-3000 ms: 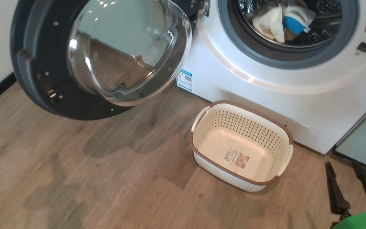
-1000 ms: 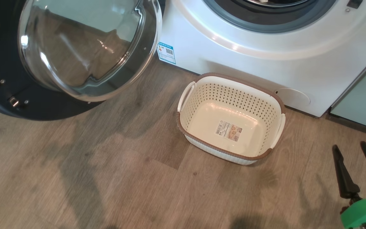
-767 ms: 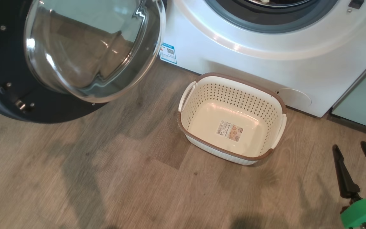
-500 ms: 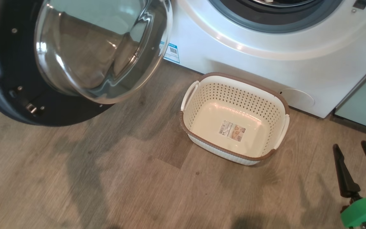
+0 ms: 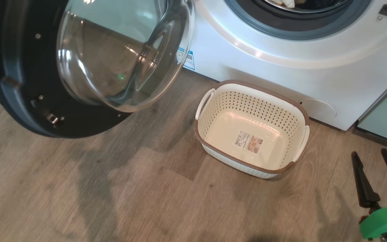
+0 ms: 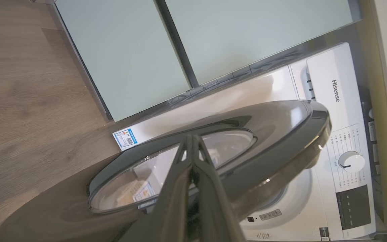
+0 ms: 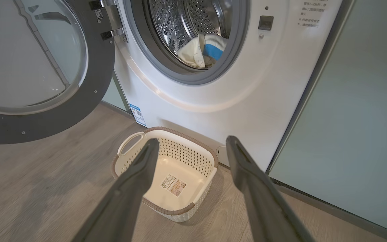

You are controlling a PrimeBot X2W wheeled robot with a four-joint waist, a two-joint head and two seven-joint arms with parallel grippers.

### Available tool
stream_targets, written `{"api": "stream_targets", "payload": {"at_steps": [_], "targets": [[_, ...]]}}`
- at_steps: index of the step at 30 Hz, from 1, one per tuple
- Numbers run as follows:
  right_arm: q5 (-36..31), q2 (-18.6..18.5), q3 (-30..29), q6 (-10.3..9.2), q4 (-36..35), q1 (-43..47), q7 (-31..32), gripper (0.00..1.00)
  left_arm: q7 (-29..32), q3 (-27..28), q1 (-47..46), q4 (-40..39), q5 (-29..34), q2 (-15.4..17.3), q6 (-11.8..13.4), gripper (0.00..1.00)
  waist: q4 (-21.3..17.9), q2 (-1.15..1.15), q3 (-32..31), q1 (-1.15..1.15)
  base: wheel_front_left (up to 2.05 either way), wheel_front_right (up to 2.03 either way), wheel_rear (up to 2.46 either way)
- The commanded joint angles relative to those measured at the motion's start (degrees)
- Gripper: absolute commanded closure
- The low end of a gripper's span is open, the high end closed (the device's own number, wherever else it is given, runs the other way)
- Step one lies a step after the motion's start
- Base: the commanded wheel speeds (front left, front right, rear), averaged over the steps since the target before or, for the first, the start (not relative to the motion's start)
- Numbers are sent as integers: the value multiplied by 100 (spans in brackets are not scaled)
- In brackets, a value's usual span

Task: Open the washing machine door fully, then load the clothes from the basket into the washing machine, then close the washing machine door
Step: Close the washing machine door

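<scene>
- Loading was judged done: the basket (image 5: 247,107) was seen empty on the floor (image 5: 113,188), just in front of the washing machine (image 5: 281,64), with only a label on its bottom.
- The clothes (image 7: 193,52) were seen inside the drum, pale yellow fabric with a blue piece, lying low and behind the grey seal.
- The washing machine door (image 5: 22,84) was swung wide out to the left on its hinge, the glass bowl facing the room.
- Step in hand was judged to be door closing, not yet completed.
- The left gripper (image 6: 191,144) was seen with fingers pressed together and nothing held, tips placed over the door's outer face. Actual contact could not be confirmed.
- The right gripper (image 7: 192,140) was seen spread wide and empty, held low at the right, above the floor and apart from the basket.
- Next move as judged: the door's outer face to be pushed by the closed left fingers through the hinge arc toward the opening, until the latch is seated.
- The push point should be kept near the free edge and off the glass.
- The seal should be checked for trapped fabric, and the right arm kept out of the swing path.
</scene>
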Motion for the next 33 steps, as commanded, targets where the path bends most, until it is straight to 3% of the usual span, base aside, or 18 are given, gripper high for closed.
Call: {"api": "stream_targets", "payload": {"at_steps": [1, 15, 33], "targets": [[0, -56, 93, -16, -168, -186, -22, 0, 90, 107, -38, -266, -53, 294, -90, 100, 14, 0, -19, 0, 0, 0, 0], [10, 87, 127, -16, 14, -213, -146, 0, 568, -19, 339, -975, -304, 65, -223, 100, 17, 0, -149, 0, 0, 0, 0], [62, 282, 234, -16, 357, -221, -412, 0, 1070, -333, 814, -1848, -506, -271, -142, 100, -273, 0, -452, 0, 0, 0, 0]]}}
